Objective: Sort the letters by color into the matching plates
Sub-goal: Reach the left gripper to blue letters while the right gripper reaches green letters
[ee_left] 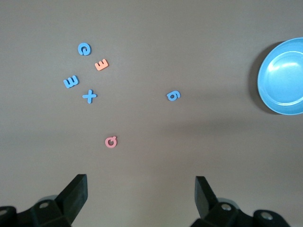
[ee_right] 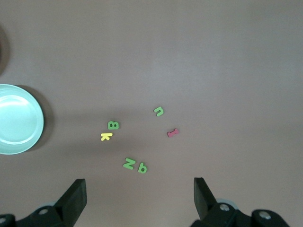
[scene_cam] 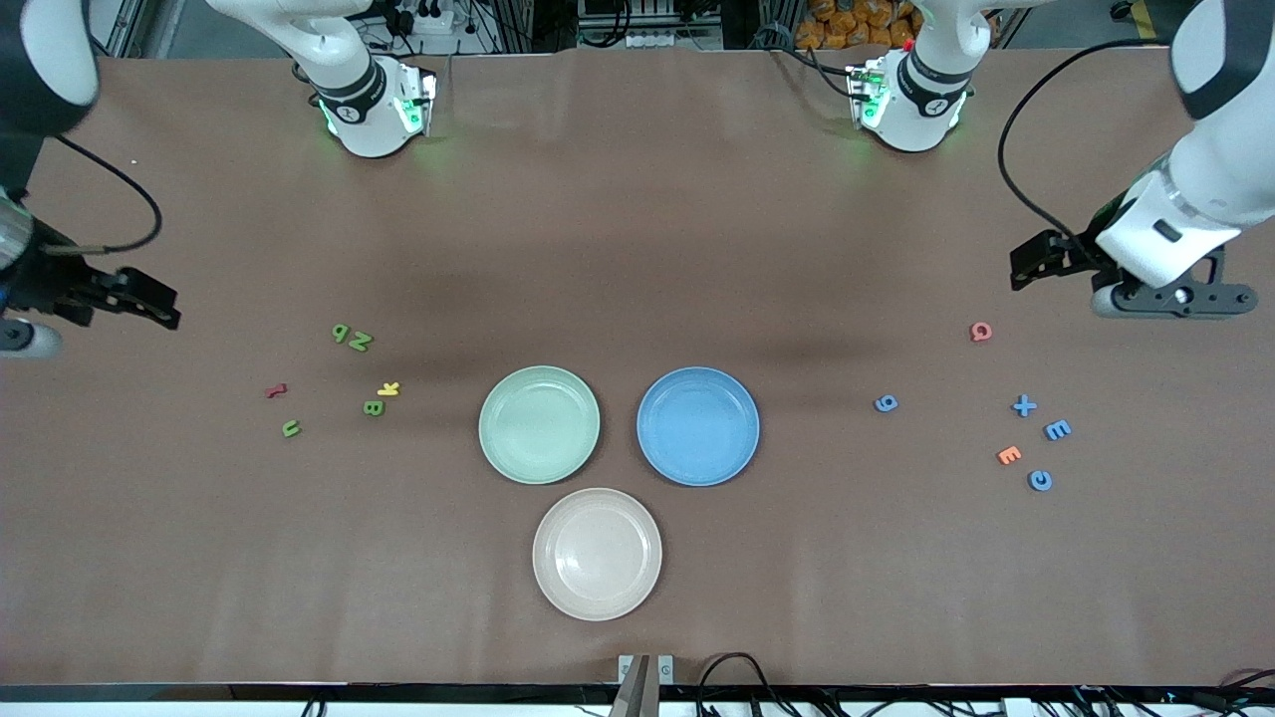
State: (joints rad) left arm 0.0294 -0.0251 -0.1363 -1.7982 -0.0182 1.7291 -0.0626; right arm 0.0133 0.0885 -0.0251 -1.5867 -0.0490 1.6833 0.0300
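Observation:
A pale green plate (scene_cam: 539, 424) and a blue plate (scene_cam: 697, 426) lie side by side mid-table, both empty. Green letters p (scene_cam: 341, 333), N (scene_cam: 359, 342), B (scene_cam: 373, 407) and u (scene_cam: 290, 429) are scattered toward the right arm's end. Blue letters 9 (scene_cam: 886, 403), x (scene_cam: 1024, 405), E (scene_cam: 1057, 430) and c (scene_cam: 1039, 481) lie toward the left arm's end. My left gripper (scene_cam: 1026, 264) (ee_left: 142, 187) hangs open over bare table beside the pink Q (ee_left: 111, 142). My right gripper (scene_cam: 149, 299) (ee_right: 140, 189) hangs open over bare table beside p and N (ee_right: 128, 163).
A beige plate (scene_cam: 597, 553) lies nearer the front camera than the two coloured plates. A yellow k (scene_cam: 388, 388) and a red letter (scene_cam: 276, 391) sit among the green ones. An orange E (scene_cam: 1008, 455) lies among the blue ones.

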